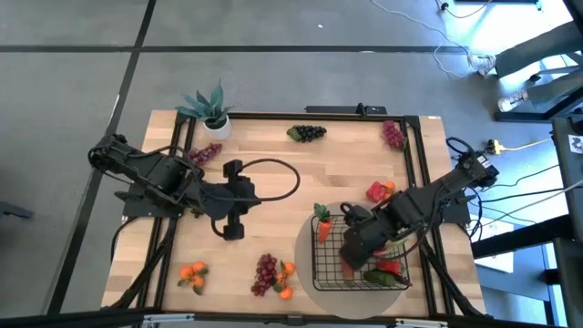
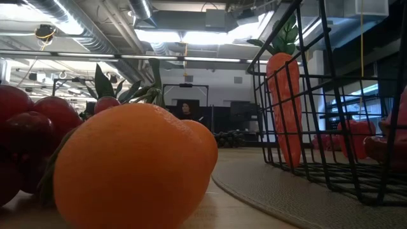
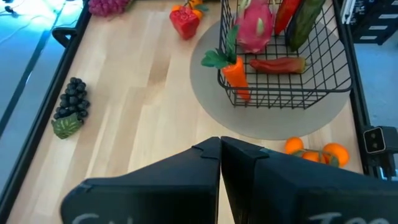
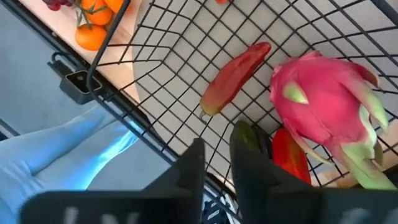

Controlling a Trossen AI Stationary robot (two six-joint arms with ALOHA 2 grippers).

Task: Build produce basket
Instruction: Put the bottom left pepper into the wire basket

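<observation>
Black wire basket (image 1: 360,253) sits on the grey mat (image 1: 305,251) near the tabletop's front right corner. Loaded: dragon fruit (image 4: 323,102), red pepper (image 4: 235,76), green pepper (image 1: 384,279), carrot (image 1: 322,223) at its wall. Outstanding: 4 grape bunches, 2 orange clusters. Right gripper (image 4: 216,163) is over the basket, fingers slightly apart, empty; left gripper (image 3: 221,146) closed mid-table. Only the right wrist view shows the dragon fruit whole.

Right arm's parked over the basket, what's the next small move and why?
Probably move the right gripper left toward the basket's left edge. Its fingers stand slightly apart and hold nothing, with the dragon fruit, a long red pepper and a green pepper lying in the basket, so this drop looks finished. Grapes and oranges remain on the table. The left gripper waits shut mid-table.
</observation>
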